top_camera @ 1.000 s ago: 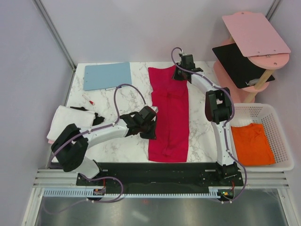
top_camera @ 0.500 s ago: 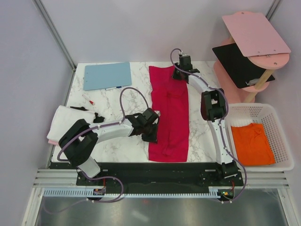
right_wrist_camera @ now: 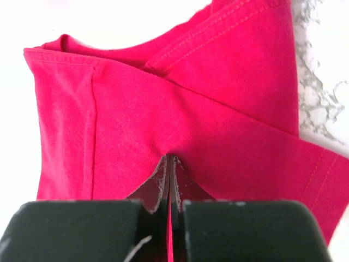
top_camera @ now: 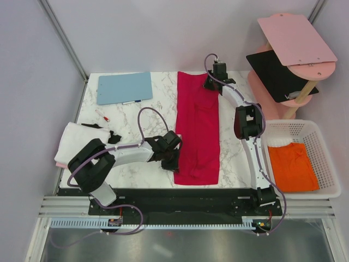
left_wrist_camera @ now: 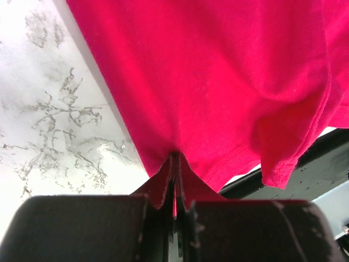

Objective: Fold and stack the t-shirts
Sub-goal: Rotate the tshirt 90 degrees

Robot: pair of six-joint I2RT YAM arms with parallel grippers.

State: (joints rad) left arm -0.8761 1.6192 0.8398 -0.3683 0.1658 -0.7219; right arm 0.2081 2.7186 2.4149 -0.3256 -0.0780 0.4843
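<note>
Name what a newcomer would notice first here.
The crimson t-shirt lies as a long strip down the middle of the marble table. The left end effector pinches its near-left edge and the right end effector its far end. At right, an orange t-shirt sits in a white basket.

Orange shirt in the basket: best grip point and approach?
Straight down from above, probably: the walls of the basket block side approaches. The orange shirt lies loosely flat on its floor, so pinch a wrinkle near the edge facing the table, the right arm's side. Right hand and left hand are both shut on the crimson shirt.
</note>
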